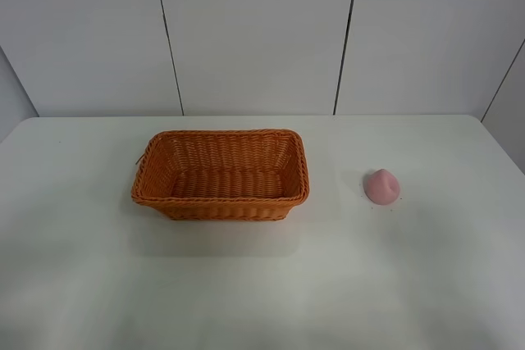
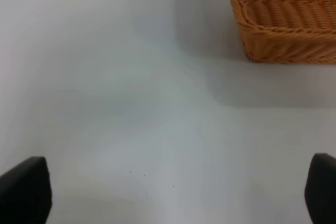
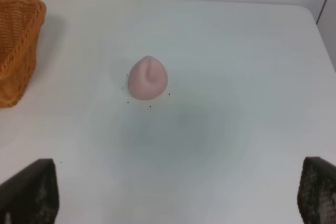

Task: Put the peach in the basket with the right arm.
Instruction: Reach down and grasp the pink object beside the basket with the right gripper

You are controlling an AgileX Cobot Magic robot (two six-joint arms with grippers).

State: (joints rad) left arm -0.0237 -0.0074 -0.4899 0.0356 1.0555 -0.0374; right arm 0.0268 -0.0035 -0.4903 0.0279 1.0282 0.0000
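Hangs with the right gripper (image 3: 173,187) spread wide and empty, pointed at the peach (image 3: 148,78) lying on the table (image 1: 262,284) well right of the basket (image 1: 302,165), ready to drop down and grab it.

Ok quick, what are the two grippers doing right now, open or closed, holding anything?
Left gripper: jaws open, holding nothing.
Right gripper: jaws open, holding nothing; the peach lies apart from it.
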